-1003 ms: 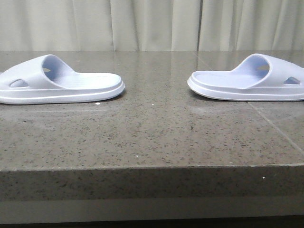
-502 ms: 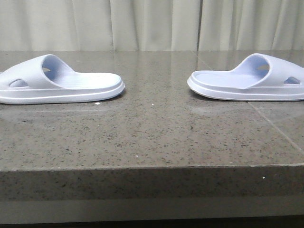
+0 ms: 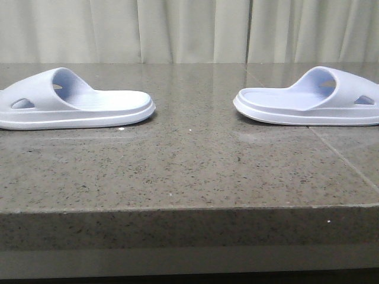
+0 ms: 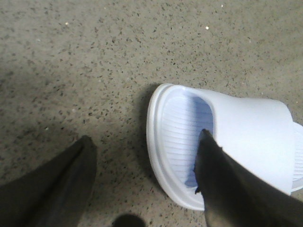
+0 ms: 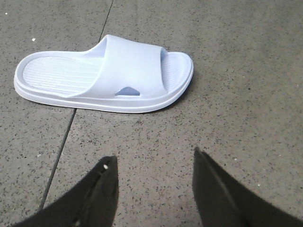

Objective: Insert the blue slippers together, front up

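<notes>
Nothing moved; both blue slippers (image 3: pixel 74 100) (image 3: pixel 311 100) remain cut off at frame edges.

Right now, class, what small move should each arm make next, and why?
Probably lower each open tool, left and right, onto its pale lavender-blue foam slide sandal, left and right: both lie flat, far apart, heels facing, ungrasped on the speckled stone table.

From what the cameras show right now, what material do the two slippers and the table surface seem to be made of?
Left slipper and right slipper: probably moulded foam or soft rubber, matte pale blue; each looks like one seamless piece with a thick sole and ribbed footbed. Table: likely polished stone such as granite; it is dark, speckled and glossy, and reflects the curtain.
</notes>
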`<state>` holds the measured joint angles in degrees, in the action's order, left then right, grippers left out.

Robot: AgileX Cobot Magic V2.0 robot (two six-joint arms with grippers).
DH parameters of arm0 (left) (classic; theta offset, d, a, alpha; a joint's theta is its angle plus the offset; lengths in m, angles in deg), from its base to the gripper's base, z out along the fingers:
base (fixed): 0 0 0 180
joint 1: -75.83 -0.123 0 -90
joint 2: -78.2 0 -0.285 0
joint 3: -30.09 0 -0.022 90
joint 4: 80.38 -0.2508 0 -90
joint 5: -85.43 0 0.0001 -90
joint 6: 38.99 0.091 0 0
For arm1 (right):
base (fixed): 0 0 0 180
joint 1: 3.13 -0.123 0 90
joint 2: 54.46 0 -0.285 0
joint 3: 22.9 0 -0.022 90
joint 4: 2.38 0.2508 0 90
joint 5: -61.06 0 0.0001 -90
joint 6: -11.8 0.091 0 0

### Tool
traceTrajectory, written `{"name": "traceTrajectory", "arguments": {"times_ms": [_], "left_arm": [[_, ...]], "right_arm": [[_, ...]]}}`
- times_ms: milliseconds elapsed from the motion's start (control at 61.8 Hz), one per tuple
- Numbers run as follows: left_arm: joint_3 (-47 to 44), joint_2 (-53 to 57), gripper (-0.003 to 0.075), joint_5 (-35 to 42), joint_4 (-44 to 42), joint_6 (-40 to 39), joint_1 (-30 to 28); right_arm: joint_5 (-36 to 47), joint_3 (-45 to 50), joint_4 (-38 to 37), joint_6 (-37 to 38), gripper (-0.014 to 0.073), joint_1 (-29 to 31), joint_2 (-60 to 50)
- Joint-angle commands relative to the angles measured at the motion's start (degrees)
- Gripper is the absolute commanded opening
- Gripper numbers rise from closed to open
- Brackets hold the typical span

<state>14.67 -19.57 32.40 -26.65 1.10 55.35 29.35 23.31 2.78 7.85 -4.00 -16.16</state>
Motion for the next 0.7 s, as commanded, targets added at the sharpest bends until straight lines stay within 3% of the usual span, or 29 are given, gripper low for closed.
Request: {"name": "traceTrajectory", "arguments": {"times_ms": [0, 340, 680], "left_arm": [[2.9, -0.2, 0.0438, -0.2, 3.5, 0.4, 1.9], [4.2, -5.4, 0.0436, 1.0, 3.5, 0.4, 6.8], [4.2, -8.2, 0.0228, -0.9, 3.9, 0.4, 9.5]], "right_arm": [[3.8, -2.0, 0.0, -0.1, 0.0395, 0.3, 0.5], [3.8, -2.0, 0.0, -0.1, 0.0395, 0.3, 0.5], [3.8, -2.0, 0.0, -0.1, 0.0395, 0.3, 0.5]]}}
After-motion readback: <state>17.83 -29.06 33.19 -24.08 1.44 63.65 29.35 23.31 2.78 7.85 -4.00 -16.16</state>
